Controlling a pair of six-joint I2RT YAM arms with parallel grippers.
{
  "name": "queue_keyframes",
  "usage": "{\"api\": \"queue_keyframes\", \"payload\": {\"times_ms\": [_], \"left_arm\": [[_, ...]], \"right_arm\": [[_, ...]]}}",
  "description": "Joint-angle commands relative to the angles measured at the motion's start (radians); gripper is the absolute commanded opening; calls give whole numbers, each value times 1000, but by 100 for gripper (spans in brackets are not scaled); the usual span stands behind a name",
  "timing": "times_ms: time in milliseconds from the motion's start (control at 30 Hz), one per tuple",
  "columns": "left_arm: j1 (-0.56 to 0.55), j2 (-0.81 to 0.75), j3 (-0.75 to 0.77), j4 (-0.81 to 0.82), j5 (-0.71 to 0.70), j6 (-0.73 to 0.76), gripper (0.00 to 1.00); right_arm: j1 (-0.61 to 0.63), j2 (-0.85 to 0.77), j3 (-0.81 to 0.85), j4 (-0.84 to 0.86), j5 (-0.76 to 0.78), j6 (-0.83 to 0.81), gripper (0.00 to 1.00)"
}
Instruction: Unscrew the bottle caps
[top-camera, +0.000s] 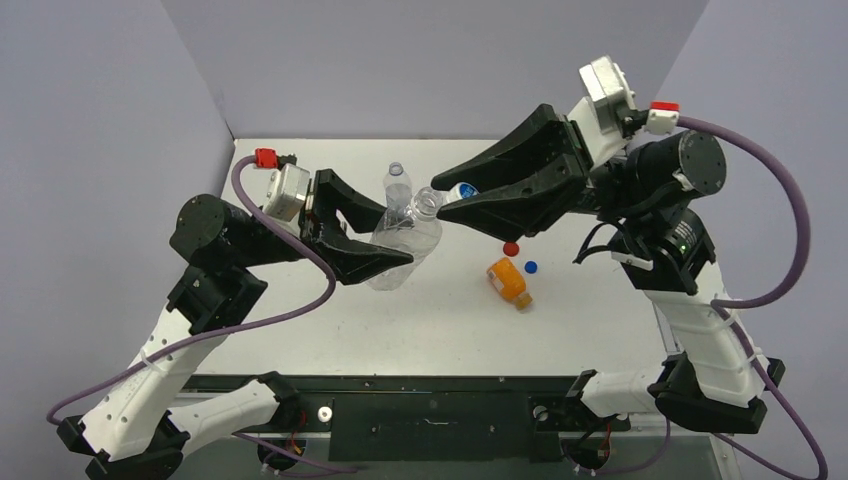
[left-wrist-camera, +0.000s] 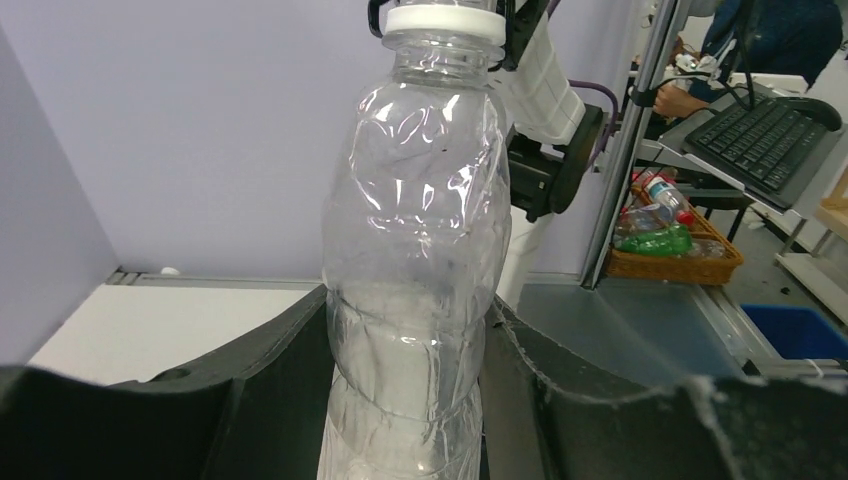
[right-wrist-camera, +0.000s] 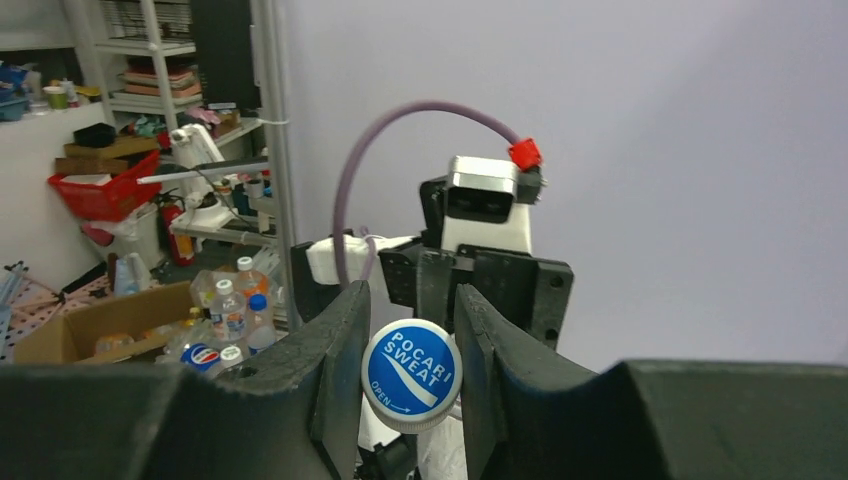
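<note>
My left gripper (top-camera: 398, 238) is shut on the body of a clear unlabelled bottle (top-camera: 408, 242) and holds it tilted above the table; the left wrist view shows the bottle (left-wrist-camera: 415, 260) between the jaws. My right gripper (top-camera: 458, 198) is shut on its white cap with a blue top (right-wrist-camera: 411, 372) at the bottle's neck end (left-wrist-camera: 444, 20). I cannot tell whether the cap is still on the threads. A red cap (top-camera: 511, 248) and a blue cap (top-camera: 531, 267) lie loose on the table. A squat orange bottle (top-camera: 509, 282) lies on its side near them.
Another clear bottle (top-camera: 397, 184) with an open mouth stands on the table behind the held one, far below my left fingers. The white table (top-camera: 300, 330) is walled by grey panels at the back and sides. The reddish-labelled bottle is out of view.
</note>
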Motion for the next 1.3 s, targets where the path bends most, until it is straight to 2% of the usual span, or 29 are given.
{"api": "queue_keyframes", "payload": {"times_ms": [0,33,200,267,333,467,500,667,767,900,1100,1267], "left_arm": [[14,11,32,22,72,-58,0],[15,12,32,22,67,-47,0],[46,3,7,25,29,-7,0],[57,-7,-9,21,25,26,0],[60,-22,-31,-19,-2,99,0],[68,-67,-101,-53,-78,195,0],[72,-74,-115,-50,-87,198,0],[77,-120,-194,-52,-110,201,0],[77,-134,-218,-55,-113,206,0],[77,-146,-235,-50,-107,206,0],[79,-161,-257,-44,-102,216,0],[80,-164,-263,-31,-93,217,0]], "right_arm": [[-16,-10,19,71,-84,7,0],[-16,-7,32,4,-33,-35,0],[-29,-33,54,-110,144,-104,0],[-58,-53,42,-168,268,-144,0],[-104,-76,1,-232,489,-171,0],[-248,-125,-208,-254,721,-129,0],[-286,-132,-308,-247,744,-120,0],[-357,-114,-640,-134,915,-67,0],[-380,-11,-784,-35,953,-39,0],[-382,149,-858,82,1006,-17,0],[-376,350,-862,203,1079,30,0],[-365,466,-849,231,1115,55,0]]}}
